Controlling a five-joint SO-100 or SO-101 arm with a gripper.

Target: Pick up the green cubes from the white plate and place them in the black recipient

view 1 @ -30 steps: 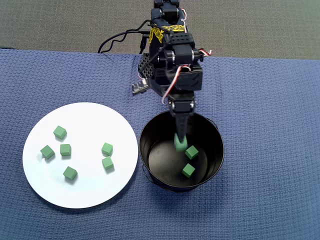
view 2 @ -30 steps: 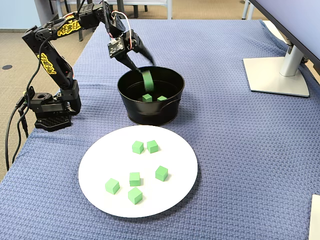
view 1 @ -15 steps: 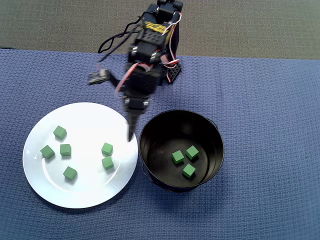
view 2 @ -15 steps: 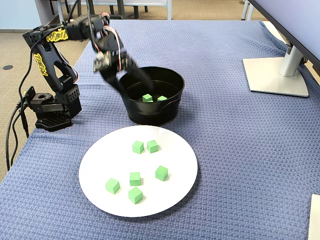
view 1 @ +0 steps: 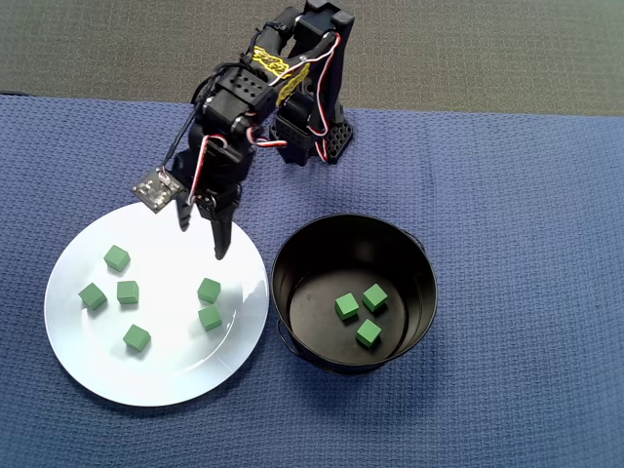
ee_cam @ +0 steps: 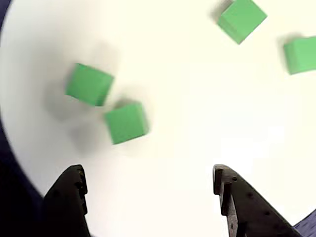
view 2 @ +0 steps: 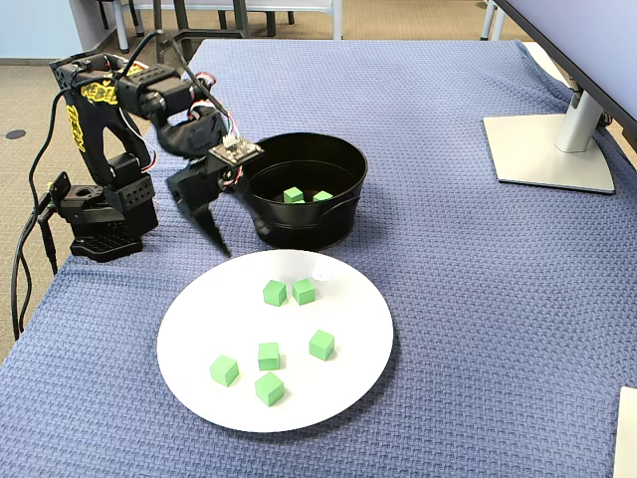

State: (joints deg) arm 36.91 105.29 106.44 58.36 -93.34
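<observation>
Several green cubes lie on the white plate (view 1: 88,351), among them a pair (view 1: 209,291) on the side toward the black recipient (view 1: 283,268). Three more green cubes (view 1: 346,306) rest on the recipient's floor. My gripper (view 1: 202,237) hangs open and empty over the plate's far rim, pointing down, to the left of the recipient in the overhead view. In the wrist view the gripper (ee_cam: 147,170) is spread wide over bare plate (ee_cam: 197,123), with two cubes (ee_cam: 126,122) just ahead of its left finger (ee_cam: 69,197). The fixed view shows the gripper (view 2: 207,234) between the recipient (view 2: 304,224) and the arm's base.
The arm's base (view 2: 100,214) with its cables stands at the cloth's edge on the left of the fixed view. A monitor stand (view 2: 552,149) sits at the far right. Blue cloth (view 1: 526,244) covers the table.
The cube held over the recipient a second ago now lies inside it. The gripper has swung left out of the recipient to the plate's rim and now stands open.
</observation>
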